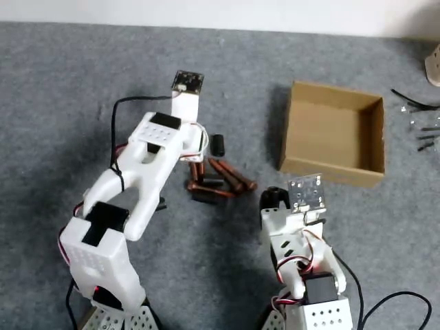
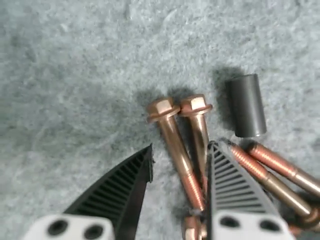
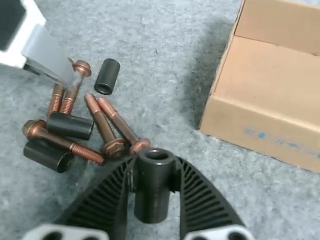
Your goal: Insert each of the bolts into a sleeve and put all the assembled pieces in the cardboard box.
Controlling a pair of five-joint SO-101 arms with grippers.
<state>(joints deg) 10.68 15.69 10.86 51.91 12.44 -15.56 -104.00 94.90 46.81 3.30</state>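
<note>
Several copper bolts (image 1: 223, 180) and black sleeves lie in a loose pile on the grey carpet. My left gripper (image 2: 181, 146) hangs open just above the pile. One bolt (image 2: 175, 142) lies between its fingers and a second bolt (image 2: 199, 125) sits beside it. A loose sleeve (image 2: 247, 105) lies just past them. My right gripper (image 3: 155, 161) is shut on an upright black sleeve (image 3: 152, 190), held near the pile on the side toward the cardboard box (image 1: 333, 134). The box is open and stands to the right of the pile.
Two more sleeves (image 3: 70, 125) lie among the bolts, and one (image 3: 107, 76) at the pile's far edge. Small dark parts (image 1: 423, 130) lie at the far right edge. Bare carpet surrounds the pile and box.
</note>
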